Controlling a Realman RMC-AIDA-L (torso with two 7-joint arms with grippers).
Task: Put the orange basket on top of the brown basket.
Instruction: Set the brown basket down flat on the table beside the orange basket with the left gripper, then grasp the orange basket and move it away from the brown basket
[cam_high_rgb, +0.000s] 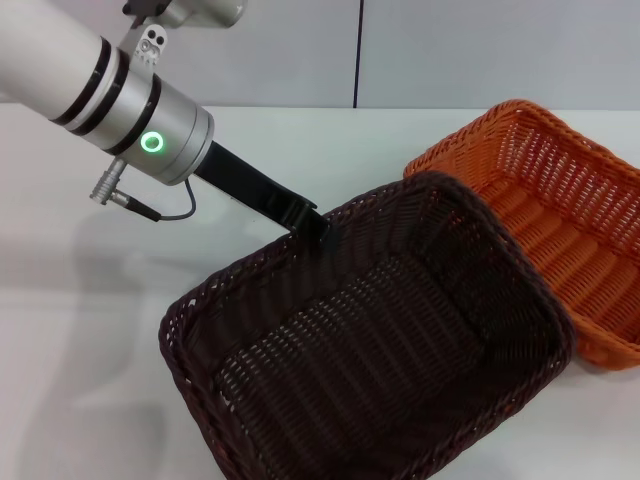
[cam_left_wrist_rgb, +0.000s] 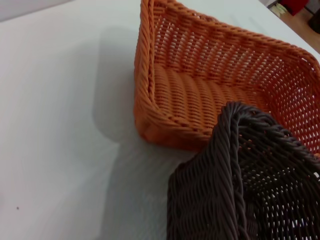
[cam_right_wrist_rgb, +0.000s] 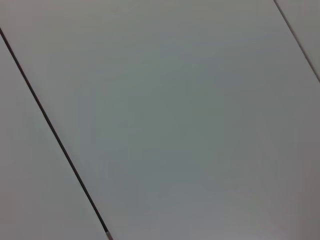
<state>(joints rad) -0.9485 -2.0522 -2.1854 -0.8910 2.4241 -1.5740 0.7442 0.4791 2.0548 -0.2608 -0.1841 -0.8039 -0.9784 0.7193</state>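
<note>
The left gripper (cam_high_rgb: 312, 226) reaches in from ten o'clock and is clamped on the far rim of the brown basket (cam_high_rgb: 380, 350), which sits tilted in the middle of the white table (cam_high_rgb: 80, 330), its corner overlapping the orange basket's near edge. The orange basket (cam_high_rgb: 560, 210) lies flat on the table at two o'clock from the brown one, touching it. From the left wrist, the brown basket's (cam_left_wrist_rgb: 240, 185) braided rim rises against the orange basket (cam_left_wrist_rgb: 200, 90). The right gripper is out of sight.
</note>
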